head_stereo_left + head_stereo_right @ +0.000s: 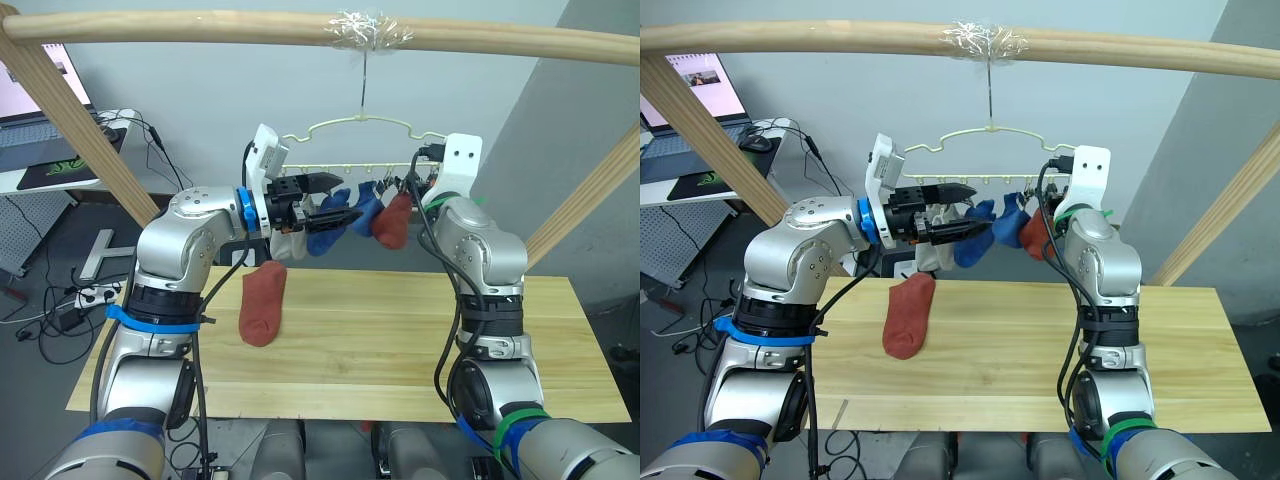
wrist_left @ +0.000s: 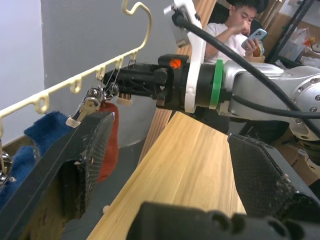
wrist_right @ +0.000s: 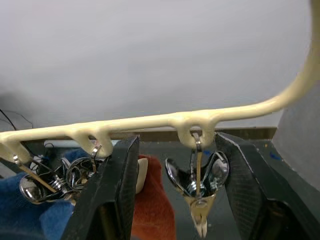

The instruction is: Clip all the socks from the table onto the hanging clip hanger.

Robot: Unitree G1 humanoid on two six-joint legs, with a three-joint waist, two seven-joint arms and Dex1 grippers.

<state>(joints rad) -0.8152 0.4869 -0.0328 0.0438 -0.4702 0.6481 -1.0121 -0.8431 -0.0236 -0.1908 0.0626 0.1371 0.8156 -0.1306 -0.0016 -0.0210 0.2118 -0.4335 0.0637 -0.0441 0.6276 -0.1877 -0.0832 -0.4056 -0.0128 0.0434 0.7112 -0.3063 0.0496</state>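
Rust-red sock (image 1: 262,303) alone on desk (image 1: 420,340), left side. Clip hanger (image 1: 345,150) carries five socks (image 1: 352,215). Left gripper (image 1: 332,200) fingers open, empty. Right gripper (image 3: 177,195) fingers straddle free clip (image 3: 197,187), my guess: last.

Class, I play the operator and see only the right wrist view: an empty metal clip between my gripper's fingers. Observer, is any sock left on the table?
Observer: Yes, one rust-red ankle sock lies on the left part of the light wooden plank table.
Operator: What already hangs?
Observer: The pale yellow-green wire clip hanger carries blue socks, two light grey socks and a second rust-red sock.
Operator: Is the left gripper carrying anything?
Observer: No. The left gripper is open and empty, raised by the hanging socks.
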